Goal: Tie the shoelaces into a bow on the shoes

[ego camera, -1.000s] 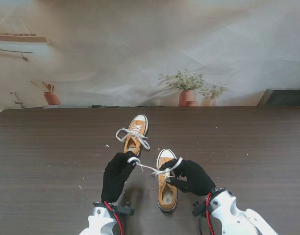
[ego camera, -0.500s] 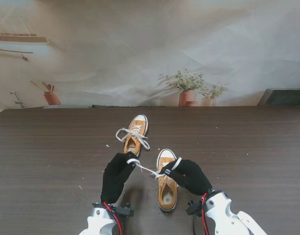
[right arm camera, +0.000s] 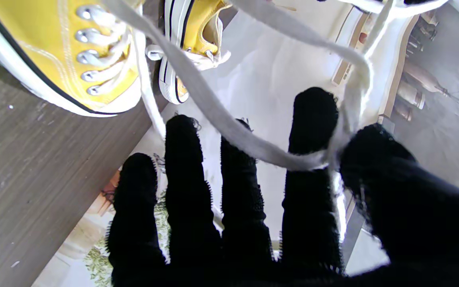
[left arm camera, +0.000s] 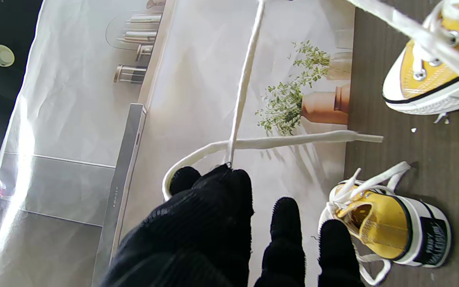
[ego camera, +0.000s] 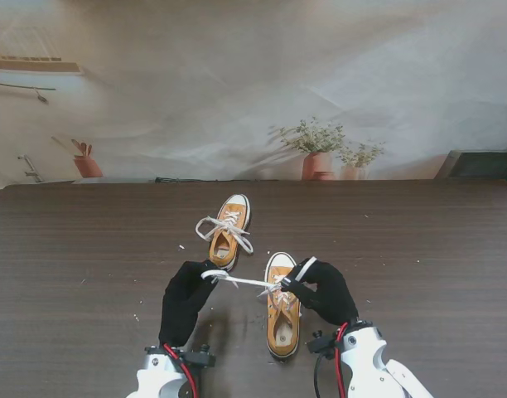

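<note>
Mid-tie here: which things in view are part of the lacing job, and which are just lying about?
In the job:
near shoe
its lace, stretched between both hands
left hand, pinching one end
right hand, pinching the other
far shoe, laces tied in a bow

Lying about:
white crumbs on the table
backdrop with printed plants

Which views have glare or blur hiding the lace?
Stand view: even light, lace small but sharp. Left wrist view: backdrop glare at the frame edge, lace clear. Right wrist view: near lace soft, bright backdrop washing it out by the right hand.
</note>
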You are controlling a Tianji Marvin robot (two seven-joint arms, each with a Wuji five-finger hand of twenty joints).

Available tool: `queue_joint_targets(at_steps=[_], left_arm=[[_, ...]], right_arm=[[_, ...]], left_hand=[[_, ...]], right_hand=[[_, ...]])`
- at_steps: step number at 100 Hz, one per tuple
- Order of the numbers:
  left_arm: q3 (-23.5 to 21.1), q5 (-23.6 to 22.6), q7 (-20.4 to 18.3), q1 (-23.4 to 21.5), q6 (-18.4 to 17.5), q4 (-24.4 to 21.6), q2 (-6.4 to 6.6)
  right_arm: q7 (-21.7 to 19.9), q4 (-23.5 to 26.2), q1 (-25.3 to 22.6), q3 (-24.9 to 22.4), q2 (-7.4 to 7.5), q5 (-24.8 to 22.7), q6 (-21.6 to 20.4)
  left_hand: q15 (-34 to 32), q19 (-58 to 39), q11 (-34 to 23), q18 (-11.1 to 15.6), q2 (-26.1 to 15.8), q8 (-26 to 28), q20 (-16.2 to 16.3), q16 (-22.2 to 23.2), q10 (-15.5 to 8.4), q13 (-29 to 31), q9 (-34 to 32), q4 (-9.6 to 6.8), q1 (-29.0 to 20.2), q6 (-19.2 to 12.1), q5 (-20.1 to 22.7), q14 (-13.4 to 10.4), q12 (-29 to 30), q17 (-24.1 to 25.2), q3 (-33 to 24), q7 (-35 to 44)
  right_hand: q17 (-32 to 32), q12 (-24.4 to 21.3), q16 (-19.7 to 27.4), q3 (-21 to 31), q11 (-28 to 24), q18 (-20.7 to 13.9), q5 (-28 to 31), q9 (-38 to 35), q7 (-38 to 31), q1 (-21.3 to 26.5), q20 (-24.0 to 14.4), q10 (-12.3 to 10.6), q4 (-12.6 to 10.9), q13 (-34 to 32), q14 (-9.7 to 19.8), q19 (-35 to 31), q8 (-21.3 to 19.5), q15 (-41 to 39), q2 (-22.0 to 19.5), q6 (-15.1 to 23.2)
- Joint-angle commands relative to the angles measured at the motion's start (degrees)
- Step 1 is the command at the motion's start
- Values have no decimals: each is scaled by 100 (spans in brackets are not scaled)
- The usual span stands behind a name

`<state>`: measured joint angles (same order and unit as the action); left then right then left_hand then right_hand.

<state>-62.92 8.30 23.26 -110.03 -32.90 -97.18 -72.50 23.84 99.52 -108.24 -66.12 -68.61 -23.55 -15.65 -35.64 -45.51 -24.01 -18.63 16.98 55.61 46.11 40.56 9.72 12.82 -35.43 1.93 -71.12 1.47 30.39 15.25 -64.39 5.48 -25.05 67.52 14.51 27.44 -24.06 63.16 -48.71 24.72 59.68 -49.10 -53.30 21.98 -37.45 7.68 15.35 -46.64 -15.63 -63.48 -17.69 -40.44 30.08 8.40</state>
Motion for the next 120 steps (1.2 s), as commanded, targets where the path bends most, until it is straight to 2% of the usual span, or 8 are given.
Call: queue_joint_targets(at_steps=[1,22,58,68,77,96,108,120], left_arm=[[-20,-14,-49,-84,61,-41,21],[-71,-6,53,-191,128,9,-5],[-135,-45,120,-372,83,-93,-4],[-120,-40,95,-374,76,-107,4],[-114,-19,66,-365,71,-103,9],[-104,31,43,-354,56,-95,10],[-100,55,1,-350,58,-93,21],[-108,67,-32,-337,45,-75,27]], right_arm=[[-23,-99,-9,39,-23,75,74],[383,-337,18,113,-75,-212,225],[733,-455,15,174,-188,-18,137],[530,-386,-1,165,-175,193,87],[469,-327,-3,171,-196,425,18],[547,-135,-24,241,-324,1151,-153],[847,-94,-7,275,-406,1173,-123],[936,-28,-19,256,-430,1198,-67]], left_hand=[[4,40,-93,-46,-175,172,47,-85,32,142,-131,12,-285,-348,-158,10,-96,27,-222,181],[6,77,-106,-58,-188,195,64,-71,29,123,-123,21,-285,-349,-175,24,-93,31,-223,179],[18,98,-113,-58,-183,194,96,-65,31,118,-115,20,-285,-348,-174,18,-78,26,-213,166],[20,102,-111,-57,-182,193,102,-65,29,121,-114,18,-285,-349,-175,18,-72,25,-208,166],[26,105,-107,-57,-184,192,107,-66,25,117,-110,17,-285,-349,-176,17,-66,24,-200,166],[31,110,-98,-57,-176,172,117,-67,26,112,-103,9,-285,-340,-175,21,-56,23,-197,147],[29,113,-95,-57,-169,169,121,-66,29,117,-109,7,-285,-341,-176,23,-50,22,-196,148],[34,115,-90,-57,-160,166,125,-67,31,112,-108,5,-285,-341,-177,21,-45,22,-198,149]], right_hand=[[-147,-131,83,110,206,21,-25,-70,185,-114,58,84,183,121,-87,99,532,109,-220,194],[-129,-305,35,393,548,205,-615,-414,291,-548,13,172,40,-13,-250,186,1840,162,-369,601],[-957,-757,372,-209,1187,-327,-2213,975,54,-313,334,-84,262,987,-172,1555,1444,1377,-711,1633],[-993,-761,356,-264,1173,-397,-2803,1209,336,-856,220,-115,88,1111,-1,1721,1206,1454,-856,1819],[-1047,-741,363,-287,1106,-434,-2636,1306,664,-1374,148,-96,-148,1257,103,1810,879,1409,-837,1655],[-1199,-618,412,-48,742,-466,-1554,1032,-3,-542,187,-190,312,1367,316,1918,1436,1137,214,1321],[-901,-518,402,357,434,-297,-785,267,-616,175,192,-273,261,835,281,1669,1827,904,812,875],[-785,-377,352,836,8,-296,-437,-164,-812,617,367,-363,294,503,334,1215,1086,681,1285,564]])
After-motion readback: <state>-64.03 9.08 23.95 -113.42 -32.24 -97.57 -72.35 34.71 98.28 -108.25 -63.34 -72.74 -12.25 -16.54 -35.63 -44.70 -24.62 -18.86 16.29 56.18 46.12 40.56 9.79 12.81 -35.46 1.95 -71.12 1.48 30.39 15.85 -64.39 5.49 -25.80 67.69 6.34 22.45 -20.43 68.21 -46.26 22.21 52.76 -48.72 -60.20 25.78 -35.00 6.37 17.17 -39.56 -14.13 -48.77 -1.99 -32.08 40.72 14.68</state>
